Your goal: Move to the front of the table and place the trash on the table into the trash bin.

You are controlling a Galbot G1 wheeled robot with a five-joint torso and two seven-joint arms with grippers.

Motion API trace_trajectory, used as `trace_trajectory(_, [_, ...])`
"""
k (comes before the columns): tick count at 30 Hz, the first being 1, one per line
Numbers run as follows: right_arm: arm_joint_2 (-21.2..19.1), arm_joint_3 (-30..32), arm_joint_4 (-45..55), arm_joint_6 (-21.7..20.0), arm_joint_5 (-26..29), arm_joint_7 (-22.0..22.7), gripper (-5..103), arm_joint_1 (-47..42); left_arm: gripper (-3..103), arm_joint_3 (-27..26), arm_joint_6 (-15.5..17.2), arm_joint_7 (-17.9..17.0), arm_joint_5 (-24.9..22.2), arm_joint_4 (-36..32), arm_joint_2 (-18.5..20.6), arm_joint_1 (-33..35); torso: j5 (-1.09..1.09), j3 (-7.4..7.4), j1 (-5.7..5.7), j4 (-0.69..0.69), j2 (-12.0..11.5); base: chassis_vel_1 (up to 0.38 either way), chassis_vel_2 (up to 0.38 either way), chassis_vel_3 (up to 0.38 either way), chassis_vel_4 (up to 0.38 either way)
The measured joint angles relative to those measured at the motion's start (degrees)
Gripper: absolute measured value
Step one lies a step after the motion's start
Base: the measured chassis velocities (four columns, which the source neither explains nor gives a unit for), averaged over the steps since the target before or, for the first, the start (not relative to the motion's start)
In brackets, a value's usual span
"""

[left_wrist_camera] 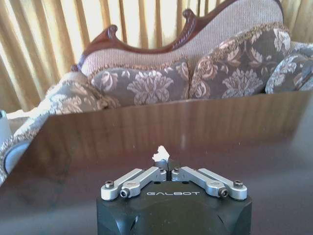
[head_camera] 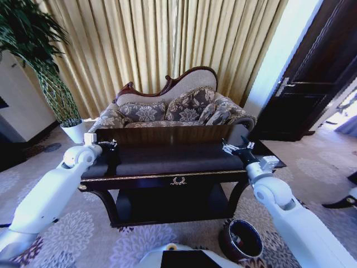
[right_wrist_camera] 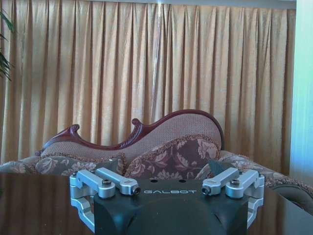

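The dark glossy table [head_camera: 167,177] with its gold emblem stands straight ahead. My left gripper [head_camera: 111,147] hovers over the table's left end, and in the left wrist view this gripper [left_wrist_camera: 167,164] is shut on a white crumpled scrap of trash [left_wrist_camera: 161,153] just above the tabletop [left_wrist_camera: 73,161]. At the table's right end my right gripper [head_camera: 230,147] hangs open with nothing between its fingers [right_wrist_camera: 164,167]. On the carpet at the lower right, beside the table's right leg, sits the dark round trash bin [head_camera: 242,240].
A patterned sofa [head_camera: 167,111] stands close behind the table, in front of gold curtains. A white plant pot [head_camera: 73,132] is at the back left and a dark door [head_camera: 312,72] at the right. Open carpet lies around the bin.
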Motion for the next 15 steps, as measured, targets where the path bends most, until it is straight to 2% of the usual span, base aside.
trace_trajectory(1, [0.03,0.00,0.07,0.00,0.01,0.00,100,0.00,0,0.00,-0.25,0.10,0.16,-0.09,0.05,0.01,0.00,0.00,0.00,0.00,0.00,0.000,0.000,0.000,0.000])
trace_trajectory(3, [0.07,-0.01,0.59,0.01,0.25,0.01,100,0.01,0,0.08,-2.93,1.10,2.29,-0.46,0.49,0.01,0.01,0.00,0.00,0.00,0.00,0.000,0.000,0.000,0.000])
trace_trajectory(4, [0.07,-0.01,0.59,0.01,0.25,0.01,100,0.01,0,0.08,-2.93,1.10,2.29,-0.46,0.49,0.01,0.01,0.00,0.00,0.00,0.00,0.000,0.000,0.000,0.000])
trace_trajectory(7, [-0.45,-0.48,1.58,-0.04,1.93,0.01,100,0.57,0,0.66,-8.11,3.88,6.83,-0.97,1.30,-0.30,0.00,0.00,0.00,0.00,0.00,0.000,0.000,0.000,0.000])
trace_trajectory(9, [-0.65,-0.61,1.76,-0.07,2.47,0.01,100,0.73,0,0.79,-8.90,4.09,7.28,-1.15,1.42,-0.39,0.00,0.00,0.00,0.00,0.00,0.000,0.000,0.000,0.000])
trace_trajectory(10, [-1.33,-1.21,2.34,-0.16,4.39,0.00,100,1.14,0,1.31,-11.70,4.73,8.59,-2.09,1.89,-0.74,0.00,0.00,0.00,0.00,0.00,0.000,0.000,0.000,0.000])
trace_trajectory(15, [-3.67,-3.18,4.51,-0.49,9.62,-0.18,100,1.93,0,2.55,-16.14,6.27,9.90,-5.78,2.94,-2.36,0.01,0.00,0.00,0.00,0.00,0.000,0.000,0.000,0.000])
